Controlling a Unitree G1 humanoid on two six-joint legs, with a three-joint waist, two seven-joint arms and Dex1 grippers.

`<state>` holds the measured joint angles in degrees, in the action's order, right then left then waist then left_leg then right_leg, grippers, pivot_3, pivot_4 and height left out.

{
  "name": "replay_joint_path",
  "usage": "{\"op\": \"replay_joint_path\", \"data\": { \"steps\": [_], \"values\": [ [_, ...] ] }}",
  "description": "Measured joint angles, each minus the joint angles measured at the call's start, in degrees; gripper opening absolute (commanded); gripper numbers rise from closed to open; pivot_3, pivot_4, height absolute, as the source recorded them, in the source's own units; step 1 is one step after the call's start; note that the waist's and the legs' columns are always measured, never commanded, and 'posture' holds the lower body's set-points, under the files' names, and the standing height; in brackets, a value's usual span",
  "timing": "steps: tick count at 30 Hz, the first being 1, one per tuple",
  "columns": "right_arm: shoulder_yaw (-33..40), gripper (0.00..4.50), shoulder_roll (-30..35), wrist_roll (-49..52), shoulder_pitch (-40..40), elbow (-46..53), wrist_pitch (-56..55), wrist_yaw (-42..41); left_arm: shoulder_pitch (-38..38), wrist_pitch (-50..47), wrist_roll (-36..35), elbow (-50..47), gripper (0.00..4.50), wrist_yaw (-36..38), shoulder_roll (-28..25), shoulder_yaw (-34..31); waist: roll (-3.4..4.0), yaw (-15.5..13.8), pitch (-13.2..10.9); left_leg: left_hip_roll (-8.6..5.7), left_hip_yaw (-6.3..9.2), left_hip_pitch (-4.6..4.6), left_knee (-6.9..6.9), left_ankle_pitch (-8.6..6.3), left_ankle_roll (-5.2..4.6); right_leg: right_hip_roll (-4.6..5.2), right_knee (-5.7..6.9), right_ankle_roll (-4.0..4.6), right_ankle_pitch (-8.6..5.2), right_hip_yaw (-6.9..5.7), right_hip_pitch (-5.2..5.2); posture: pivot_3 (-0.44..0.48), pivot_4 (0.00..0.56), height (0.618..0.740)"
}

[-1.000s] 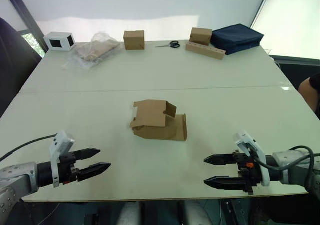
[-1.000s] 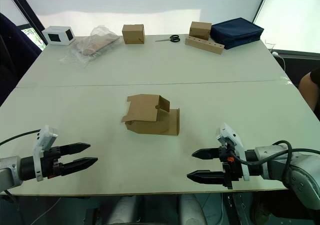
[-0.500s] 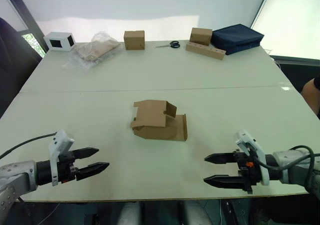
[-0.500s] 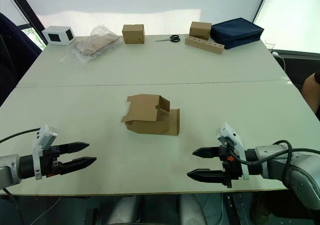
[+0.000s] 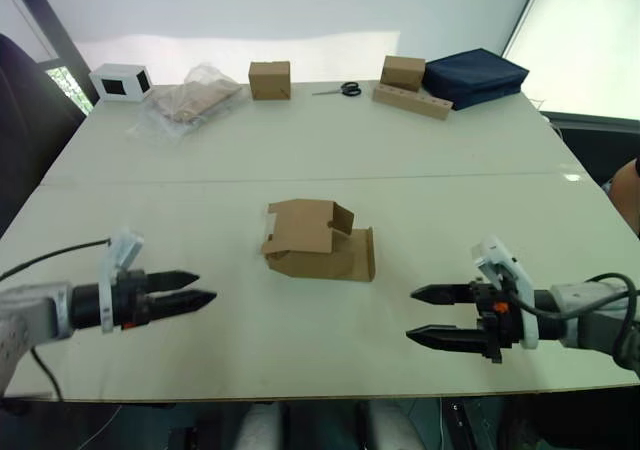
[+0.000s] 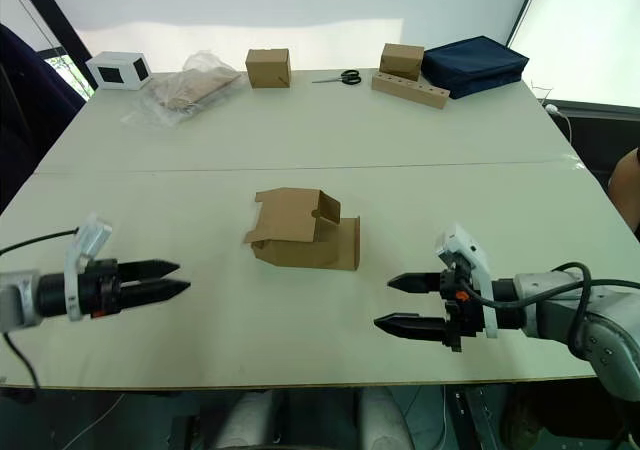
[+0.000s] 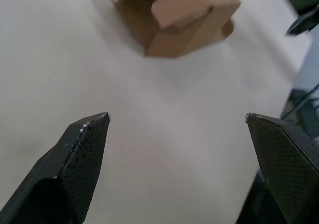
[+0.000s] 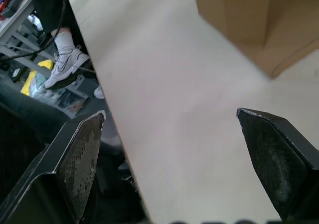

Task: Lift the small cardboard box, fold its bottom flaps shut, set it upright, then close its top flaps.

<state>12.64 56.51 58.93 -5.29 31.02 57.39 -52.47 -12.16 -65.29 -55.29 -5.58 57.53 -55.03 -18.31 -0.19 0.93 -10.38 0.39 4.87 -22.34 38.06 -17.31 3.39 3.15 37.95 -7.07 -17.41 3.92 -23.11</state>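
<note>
Lying on its side mid-table, flaps loose, the box (image 5: 318, 241) sits untouched between the left gripper (image 5: 195, 297) and right gripper (image 5: 428, 315), both with fingers spread, empty, and well apart from it near the front edge.

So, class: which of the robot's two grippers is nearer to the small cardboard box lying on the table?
Right, narrowly. The left gripper hovers off the small cardboard box's left side, the right gripper off its right, both nearer the table's front edge and touching nothing.
</note>
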Motion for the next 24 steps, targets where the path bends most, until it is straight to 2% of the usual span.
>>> {"op": "replay_joint_path", "data": {
  "steps": [3,7,11,14,21,24],
  "values": [
    [-0.51,4.47,-1.19,1.0,-4.31,0.85,-0.02,1.82,-10.85,-6.04,-0.72,9.12,4.5,-0.21,2.47,3.4,0.0,0.16,0.0,0.0,0.01,-0.03,0.0,0.0,0.0,-0.01,0.01,0.0,0.0,0.0,-0.05,0.0,0.15,0.74],
    [-1.93,4.47,-2.06,1.64,-7.31,1.49,0.04,3.36,-19.28,-10.53,0.36,20.19,4.5,1.07,5.78,8.78,-0.01,0.33,0.0,-0.01,0.0,-0.05,-0.01,0.0,-0.01,-0.02,0.02,0.0,0.0,0.01,-0.11,0.0,0.15,0.74],
    [-4.1,4.47,-3.68,1.55,-8.54,1.5,0.1,5.01,-26.64,-10.61,4.25,32.17,4.5,4.5,9.0,13.36,-0.02,0.27,-0.01,-0.01,0.01,-0.06,0.01,0.01,0.01,-0.04,0.04,0.01,0.0,0.0,-0.14,0.0,0.15,0.74],
    [-4.17,4.47,-3.92,1.63,-6.59,1.9,0.15,6.39,-33.04,-8.66,8.2,41.57,4.5,7.4,12.12,15.93,-0.04,-0.16,0.0,-0.03,0.02,-0.1,0.07,0.01,0.02,-0.03,0.04,0.0,0.0,0.0,-0.12,0.0,0.15,0.74],
    [-2.62,4.47,-4.24,3.18,-3.02,3.66,0.24,10.25,-40.39,-6.09,15.81,52.51,4.5,15.69,16.87,21.87,-0.04,0.32,0.0,-0.03,0.02,-0.11,0.07,0.01,0.01,-0.05,0.06,0.0,0.0,0.01,-0.15,0.0,0.15,0.74],
    [-2.2,4.47,-4.27,3.38,-1.96,4.18,0.21,11.25,-41.62,-5.27,17.72,54.07,4.5,18.2,17.59,23.23,-0.04,0.33,0.0,-0.03,0.03,-0.11,0.07,0.01,0.01,-0.05,0.06,0.01,0.0,0.01,-0.15,0.0,0.15,0.74]
  ]
}}
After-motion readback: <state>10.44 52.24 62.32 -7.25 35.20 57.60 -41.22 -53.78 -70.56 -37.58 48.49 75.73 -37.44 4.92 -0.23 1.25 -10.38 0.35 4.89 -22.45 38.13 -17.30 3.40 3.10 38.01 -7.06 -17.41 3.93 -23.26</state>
